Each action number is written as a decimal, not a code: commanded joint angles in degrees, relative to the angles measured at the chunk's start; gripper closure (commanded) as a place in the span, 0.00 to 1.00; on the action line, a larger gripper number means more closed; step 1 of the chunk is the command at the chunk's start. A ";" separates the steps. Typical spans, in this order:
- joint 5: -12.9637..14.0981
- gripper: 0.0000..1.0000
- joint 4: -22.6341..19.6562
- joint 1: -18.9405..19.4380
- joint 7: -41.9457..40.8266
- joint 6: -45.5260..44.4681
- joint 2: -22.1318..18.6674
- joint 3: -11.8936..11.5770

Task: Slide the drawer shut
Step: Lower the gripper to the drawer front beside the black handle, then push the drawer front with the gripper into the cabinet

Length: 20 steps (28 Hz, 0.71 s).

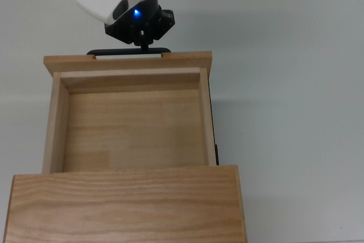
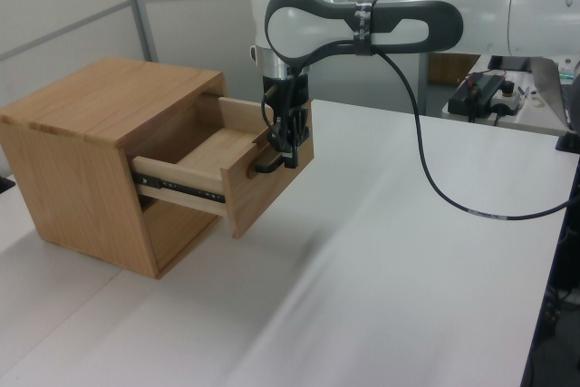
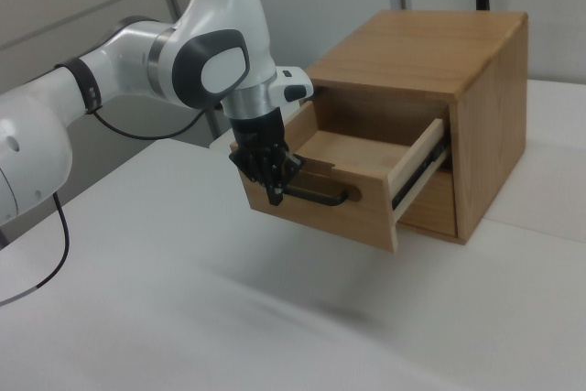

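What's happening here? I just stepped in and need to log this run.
A Franka arm has its gripper down at the black bar handle on the front of the wooden drawer. The drawer is pulled well out of the cabinet and looks empty inside. The cabinet sits on a white table.
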 commanded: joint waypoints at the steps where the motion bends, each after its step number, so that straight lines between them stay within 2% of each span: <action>1: 0.41 1.00 -0.12 0.47 0.54 2.76 0.49 -0.22; 8: 0.32 1.00 -0.12 1.26 0.54 11.54 2.07 -0.14; 20: -0.12 1.00 -0.03 2.40 0.10 34.82 8.66 -0.14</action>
